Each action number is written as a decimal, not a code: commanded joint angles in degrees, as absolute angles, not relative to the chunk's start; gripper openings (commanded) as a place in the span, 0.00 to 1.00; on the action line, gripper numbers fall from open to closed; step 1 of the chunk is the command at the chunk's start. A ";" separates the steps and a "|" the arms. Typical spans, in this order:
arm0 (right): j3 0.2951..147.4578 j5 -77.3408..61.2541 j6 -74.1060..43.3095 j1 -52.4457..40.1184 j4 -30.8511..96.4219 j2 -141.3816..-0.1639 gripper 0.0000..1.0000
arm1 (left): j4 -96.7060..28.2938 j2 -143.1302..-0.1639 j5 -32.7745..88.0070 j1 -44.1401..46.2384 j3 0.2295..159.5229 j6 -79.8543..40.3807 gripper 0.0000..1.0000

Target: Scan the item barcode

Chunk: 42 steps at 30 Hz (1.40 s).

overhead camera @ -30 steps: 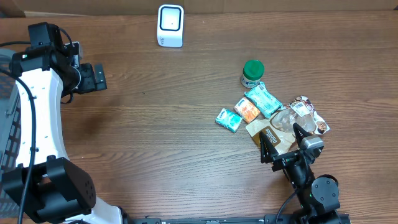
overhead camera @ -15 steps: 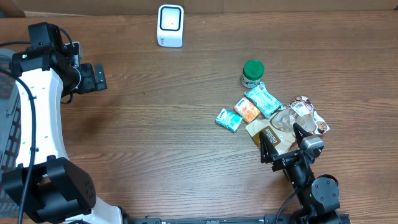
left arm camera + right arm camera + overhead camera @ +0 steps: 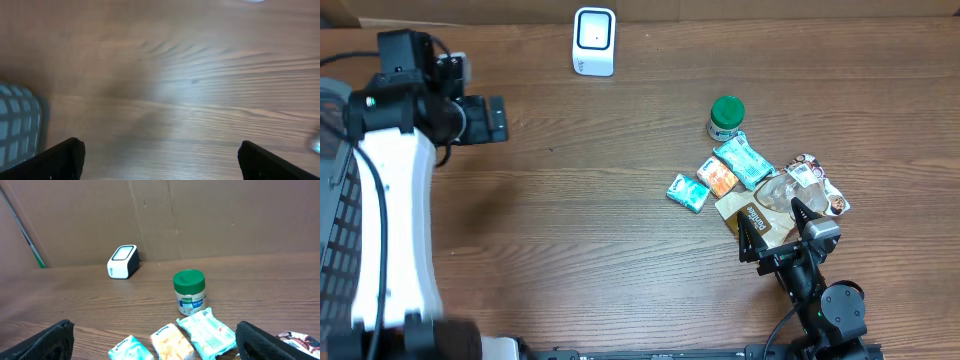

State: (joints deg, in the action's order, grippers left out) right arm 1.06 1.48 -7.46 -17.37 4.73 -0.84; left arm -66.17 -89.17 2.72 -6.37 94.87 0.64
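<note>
Left tool wide open, empty (over brown wooden bench); right tool wide open, empty, green-lidded white plastic jar ahead.

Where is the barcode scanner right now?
The white scanner stands at the far edge of the table in the overhead view, near the middle, beyond and left of the green-lidded jar.

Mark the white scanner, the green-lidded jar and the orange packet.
white scanner (image 3: pixel 594 32), overhead view, on its dark window.
green-lidded jar (image 3: pixel 727 108), overhead view, on the lid.
orange packet (image 3: pixel 718 177), overhead view, on its middle.
</note>
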 commanded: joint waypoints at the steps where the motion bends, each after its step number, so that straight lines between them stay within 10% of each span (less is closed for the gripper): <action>1: 0.45 1.65 -7.42 -17.67 4.62 -0.16 1.00 | -66.13 -82.13 2.76 -2.42 95.70 1.93 1.00; 22: 0.45 1.65 -7.42 -17.67 4.62 -0.16 1.00 | -20.05 -51.07 2.98 -0.62 58.92 2.20 1.00; 42: 0.45 1.65 -7.42 -17.67 4.62 -0.16 1.00 | -1.56 -12.93 2.52 -0.60 15.07 2.17 1.00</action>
State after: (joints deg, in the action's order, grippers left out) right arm 1.06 1.52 -7.46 -17.39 4.80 -0.84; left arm -2.79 -16.56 2.72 -0.73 19.33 1.52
